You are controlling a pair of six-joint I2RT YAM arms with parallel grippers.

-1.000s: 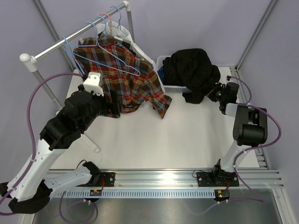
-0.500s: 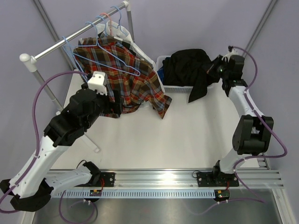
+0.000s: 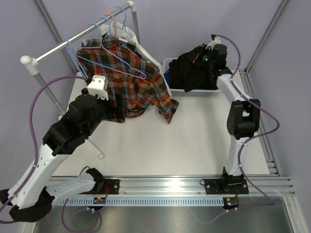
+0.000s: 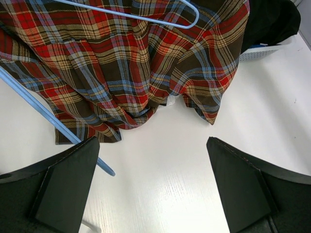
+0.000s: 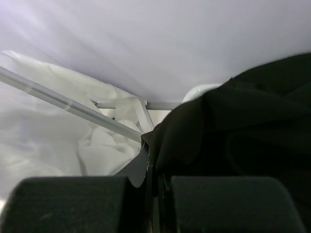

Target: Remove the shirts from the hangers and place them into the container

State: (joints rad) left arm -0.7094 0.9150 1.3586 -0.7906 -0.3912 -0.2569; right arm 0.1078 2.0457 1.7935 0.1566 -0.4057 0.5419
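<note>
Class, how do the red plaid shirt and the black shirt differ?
The red plaid shirt is patterned, the black shirt plain. The plaid drapes onto the table, untouched by the open left gripper; the black is heaped in the container, pinched by the right gripper. Both are crumpled.

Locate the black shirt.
Top view, far right: the black shirt is heaped in the container, its edge pinched by the right end effector.
</note>
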